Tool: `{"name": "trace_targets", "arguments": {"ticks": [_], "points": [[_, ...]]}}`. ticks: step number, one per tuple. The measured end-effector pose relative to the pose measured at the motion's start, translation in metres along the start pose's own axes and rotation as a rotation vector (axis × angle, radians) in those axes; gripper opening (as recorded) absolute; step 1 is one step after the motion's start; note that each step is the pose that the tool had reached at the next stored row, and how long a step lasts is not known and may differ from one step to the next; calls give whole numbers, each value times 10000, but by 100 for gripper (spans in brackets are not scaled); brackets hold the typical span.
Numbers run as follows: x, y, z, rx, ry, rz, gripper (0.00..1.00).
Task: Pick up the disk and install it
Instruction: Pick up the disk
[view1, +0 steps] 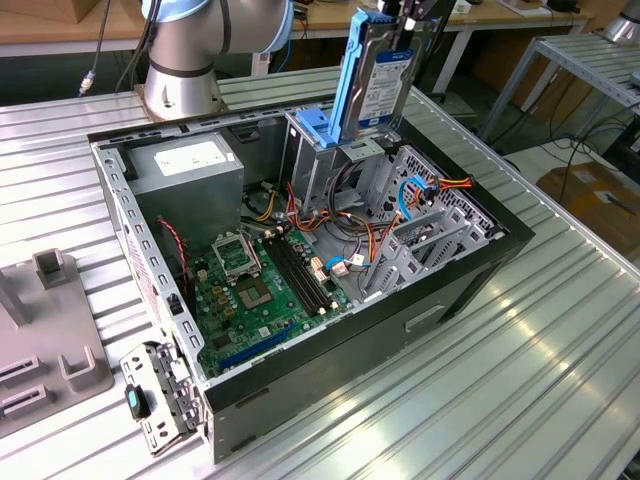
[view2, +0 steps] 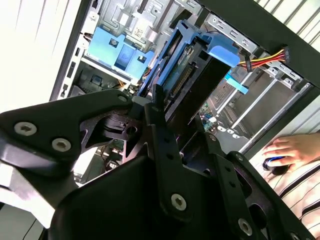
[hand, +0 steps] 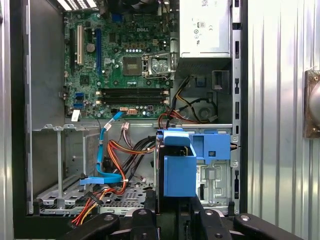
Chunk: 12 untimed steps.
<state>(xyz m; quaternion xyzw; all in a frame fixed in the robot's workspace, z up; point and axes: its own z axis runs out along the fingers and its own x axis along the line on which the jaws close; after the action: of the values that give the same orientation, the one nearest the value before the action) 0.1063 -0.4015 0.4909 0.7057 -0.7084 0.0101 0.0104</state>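
— Where is the flat grey-metal disk (view1: 378, 80) with the bright blue plastic carrier rails?

— In the air, standing on edge just above the grey metal drive cage (view1: 315, 150) with the blue plastic latch. That cage sits inside the open black computer case (view1: 470, 270).

— And the black hand (view1: 402, 16)?

— It is pinching the disk at its upper end. In the second wrist view one finger (view2: 159, 115) lies against the drive's edge. The other is mostly hidden, so its contact is probable, not seen.

— What surrounds it?

— A green motherboard (view1: 255, 300) lies flat in the case beside the silver power supply box (view1: 190, 165). The case rests on a ribbed metal worktop (view1: 480, 400). Outside the case, a person's fingers (view2: 290, 146), above striped cloth (view2: 300, 185), rest on a mouse (view2: 272, 164).
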Motion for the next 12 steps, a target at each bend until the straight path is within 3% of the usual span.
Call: {"name": "trace_targets", "arguments": {"ticks": [12], "points": [[32,-1,1,0,-1,0,35]]}}
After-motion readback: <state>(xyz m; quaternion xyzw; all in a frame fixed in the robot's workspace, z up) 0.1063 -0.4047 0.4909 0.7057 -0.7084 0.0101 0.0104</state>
